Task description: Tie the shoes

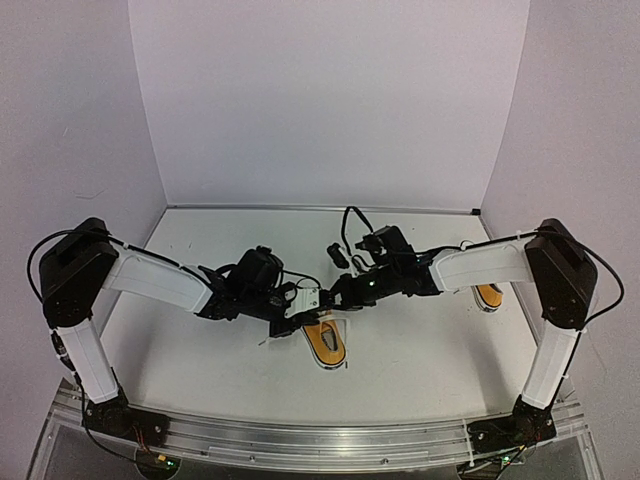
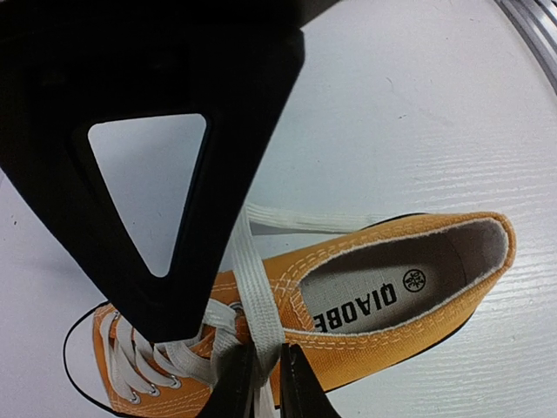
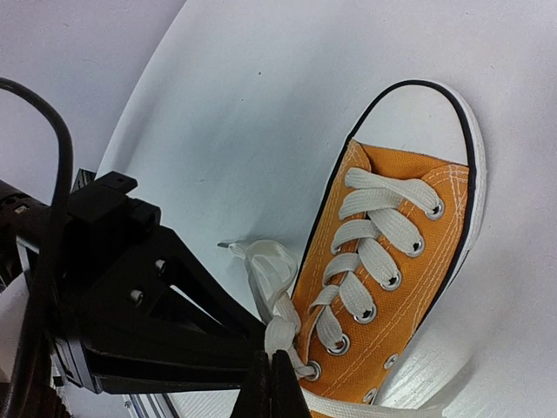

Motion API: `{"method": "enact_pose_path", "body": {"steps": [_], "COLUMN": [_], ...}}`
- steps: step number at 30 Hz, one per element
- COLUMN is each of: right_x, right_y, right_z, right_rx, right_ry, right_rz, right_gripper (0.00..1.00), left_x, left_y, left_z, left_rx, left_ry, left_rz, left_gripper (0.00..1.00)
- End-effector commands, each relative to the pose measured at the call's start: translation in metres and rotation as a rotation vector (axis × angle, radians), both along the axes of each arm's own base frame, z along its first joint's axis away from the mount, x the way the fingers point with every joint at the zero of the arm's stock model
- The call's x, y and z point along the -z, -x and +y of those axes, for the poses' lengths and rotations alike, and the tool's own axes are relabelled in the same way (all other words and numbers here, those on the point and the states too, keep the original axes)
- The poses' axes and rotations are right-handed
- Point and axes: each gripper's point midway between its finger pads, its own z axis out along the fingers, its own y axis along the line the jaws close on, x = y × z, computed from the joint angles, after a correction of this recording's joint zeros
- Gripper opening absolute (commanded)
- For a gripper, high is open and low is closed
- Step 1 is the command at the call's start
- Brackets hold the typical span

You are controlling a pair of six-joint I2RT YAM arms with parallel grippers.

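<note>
One orange-yellow shoe [image 1: 326, 344] lies at the table's middle front, between both grippers. In the left wrist view the shoe [image 2: 409, 326] shows its grey insole, and my left gripper [image 2: 263, 383] is shut on a white lace [image 2: 255, 279] that runs up from its jaws. In the right wrist view the shoe [image 3: 409, 287] points its white toe cap away. My right gripper [image 3: 270, 383] is shut on the bunched lace [image 3: 280, 326] beside the lowest eyelets. In the top view the left gripper [image 1: 302, 306] and the right gripper [image 1: 335, 296] almost touch above the shoe's lacing.
A second orange shoe [image 1: 489, 297] lies at the right, partly hidden under the right arm. A small black object [image 1: 337, 254] lies behind the grippers. White walls close the table at the back and sides. A metal rail [image 1: 320, 438] runs along the front.
</note>
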Motion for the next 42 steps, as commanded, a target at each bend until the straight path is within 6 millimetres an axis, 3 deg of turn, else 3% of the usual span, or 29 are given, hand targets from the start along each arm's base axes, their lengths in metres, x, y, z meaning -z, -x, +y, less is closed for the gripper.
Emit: {"method": "enact_pose_path", "body": {"steps": [1, 14, 26, 37, 42], "right_x": [-0.012, -0.012, -0.024, -0.027, -0.03], "right_y": [-0.009, -0.007, -0.004, 0.003, 0.004], "right_z": [0.006, 0.006, 0.004, 0.008, 0.01], "right_rx": [-0.001, -0.001, 0.003, -0.018, -0.022], "right_ry": [-0.043, -0.046, -0.071, -0.112, -0.143], "right_rz": [-0.032, -0.029, -0.036, -0.008, 0.002], "right_gripper": [0.0, 0.0, 0.0, 0.0, 0.0], "left_x": [-0.015, -0.052, -0.03, -0.028, -0.024], "left_y": [-0.005, -0.003, -0.024, -0.039, -0.036], "left_z": [-0.009, -0.002, -0.005, -0.005, -0.013], "left_rx": [0.012, -0.092, -0.23, -0.324, -0.313], "left_ry": [0.022, 0.163, 0.171, 0.279, 0.331], "left_rz": [-0.03, 0.008, 0.089, 0.166, 0.234], "left_gripper": [0.03, 0.0, 0.0, 0.0, 0.0]}}
